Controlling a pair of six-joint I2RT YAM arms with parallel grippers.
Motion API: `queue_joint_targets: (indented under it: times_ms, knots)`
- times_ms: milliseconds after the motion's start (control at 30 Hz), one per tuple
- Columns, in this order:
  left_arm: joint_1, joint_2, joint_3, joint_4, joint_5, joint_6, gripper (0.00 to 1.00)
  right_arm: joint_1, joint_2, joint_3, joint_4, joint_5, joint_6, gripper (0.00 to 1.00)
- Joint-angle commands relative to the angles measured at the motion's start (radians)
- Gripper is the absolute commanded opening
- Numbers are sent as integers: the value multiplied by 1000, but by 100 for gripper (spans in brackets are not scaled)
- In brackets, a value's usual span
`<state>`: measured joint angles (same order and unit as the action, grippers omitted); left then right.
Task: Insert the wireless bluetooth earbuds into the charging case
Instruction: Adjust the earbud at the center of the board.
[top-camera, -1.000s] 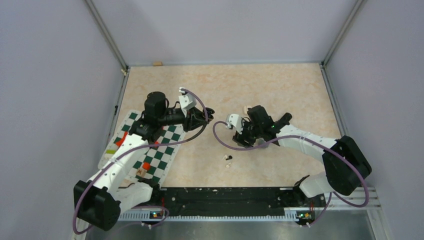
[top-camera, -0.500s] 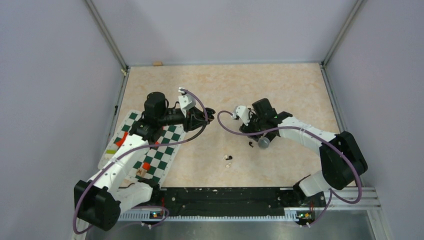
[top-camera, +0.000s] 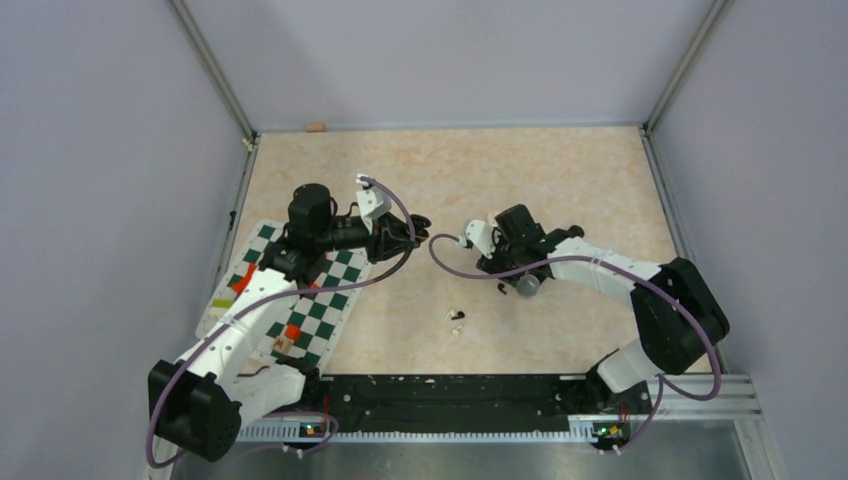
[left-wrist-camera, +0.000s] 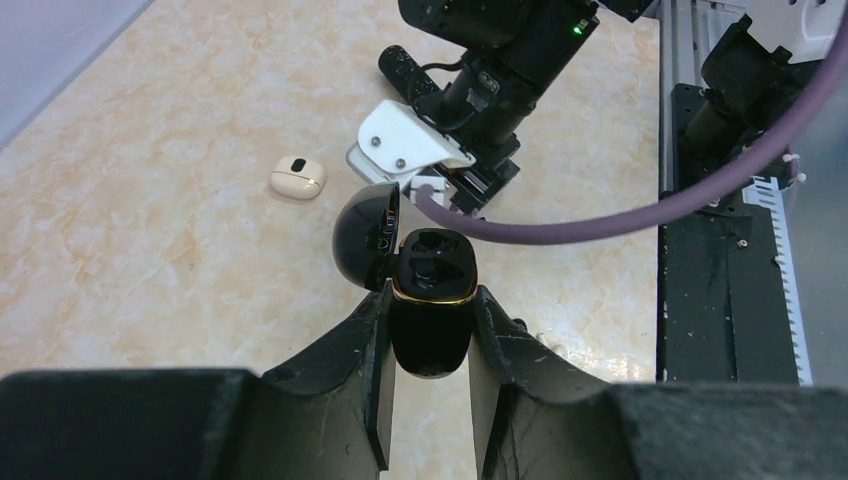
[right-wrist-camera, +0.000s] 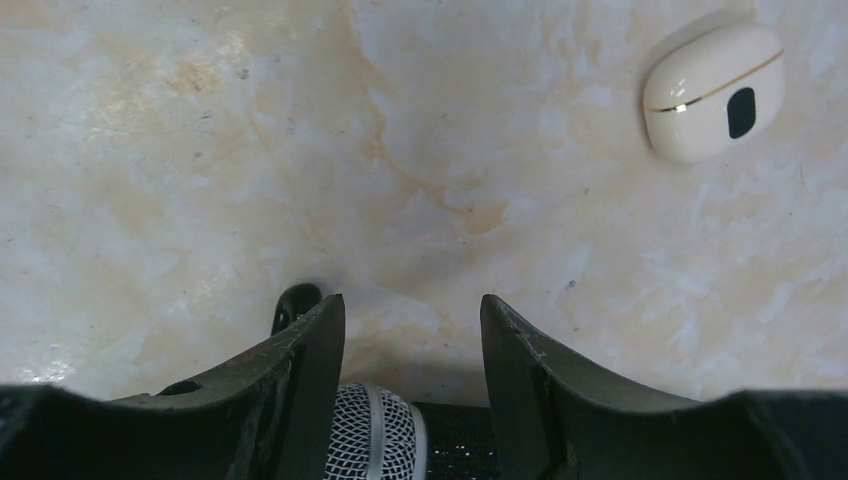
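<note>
A robotics lab test cell: plain lilac walls (top-camera: 100, 200), aluminium frame (top-camera: 212, 72), marble-patterned tabletop (top-camera: 450, 170).

1. The microphone (right-wrist-camera: 385, 428) shows only its mesh head, cut by the bottom edge.
2. A black earbud (right-wrist-camera: 296, 300) is half hidden behind a finger (right-wrist-camera: 310, 375).
3. The black case (left-wrist-camera: 430, 300) has sockets too dark to read.
4. Overhead, the loose earbuds (top-camera: 456, 318) are too small to tell apart.

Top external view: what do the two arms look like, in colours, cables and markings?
Both the left arm and the right arm have white links between bulky black joints. A purple cable loops along each to a white wrist camera housing. The jaws are plain black wedges. A green light glows on the right wrist.
</note>
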<state>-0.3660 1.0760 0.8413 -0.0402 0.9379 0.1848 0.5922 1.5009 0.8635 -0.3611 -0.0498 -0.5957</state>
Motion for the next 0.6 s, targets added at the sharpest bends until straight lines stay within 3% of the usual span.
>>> queue_joint_targets:
  times_ms: [0,167,333,567]
  knots:
    - [4,-4,-6,65,22,-8,0,45,-41,-6,17,-32,-22,52]
    - [8,-7,-2,62,31,-14,0,83,-151,-48,46,-254,-26,53]
    - [21,-14,8,61,55,-28,0,91,-208,-171,200,-421,-39,53]
    - [52,-28,18,61,75,-46,0,120,-260,-339,395,-523,-290,53]
